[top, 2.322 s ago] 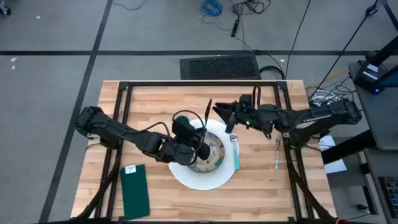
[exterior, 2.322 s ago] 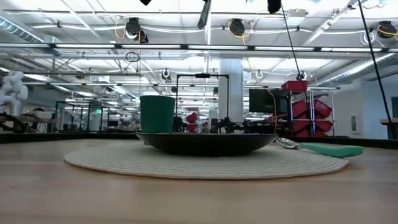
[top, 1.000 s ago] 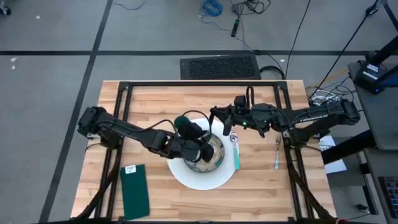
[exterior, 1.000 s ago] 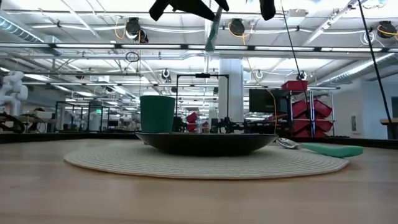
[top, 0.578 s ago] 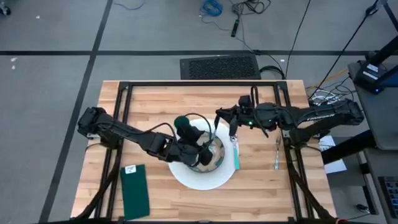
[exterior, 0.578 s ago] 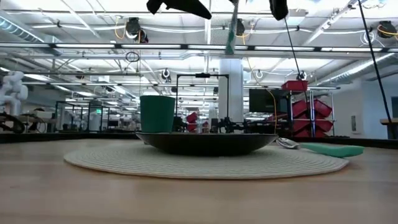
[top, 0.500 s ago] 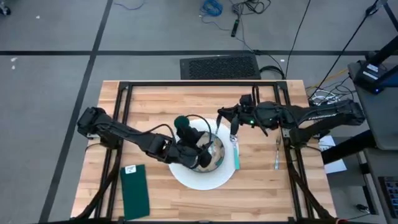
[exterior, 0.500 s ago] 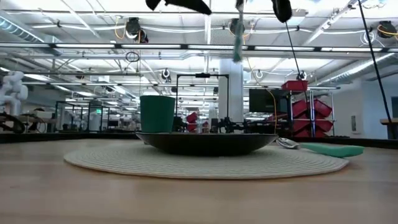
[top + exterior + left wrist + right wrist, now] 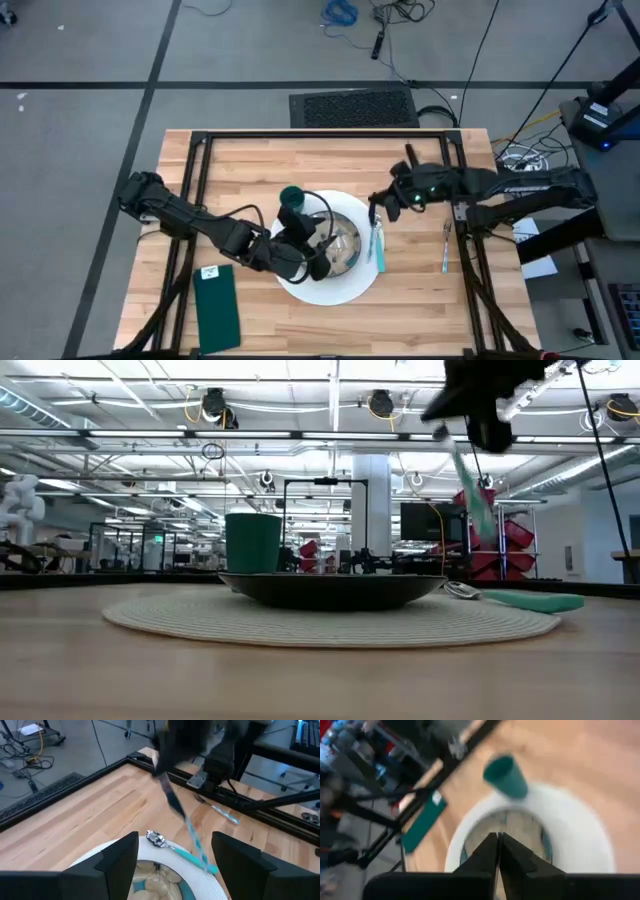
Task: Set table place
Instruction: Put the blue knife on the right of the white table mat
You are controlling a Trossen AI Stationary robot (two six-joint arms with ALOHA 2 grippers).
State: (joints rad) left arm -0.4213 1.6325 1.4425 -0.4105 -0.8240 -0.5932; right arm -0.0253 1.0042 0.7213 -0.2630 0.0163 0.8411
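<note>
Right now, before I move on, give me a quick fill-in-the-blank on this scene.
The ___ end effector is shut on the teal-handled utensil. The left end effector, over the bowl, is ___. The napkin is dark ___.
Missing: right; open; green.

Table (image 9: 250, 165) is pale butcher-block wood strips, smooth and matt, on a black metal tube frame (image 9: 320, 137). Round placemat (image 9: 200, 622) looks coarsely woven. Bowl (image 9: 330, 591) is dark and slightly glossy. Spoon (image 9: 161, 840) has a shiny metal head and a teal plastic-looking handle.
</note>
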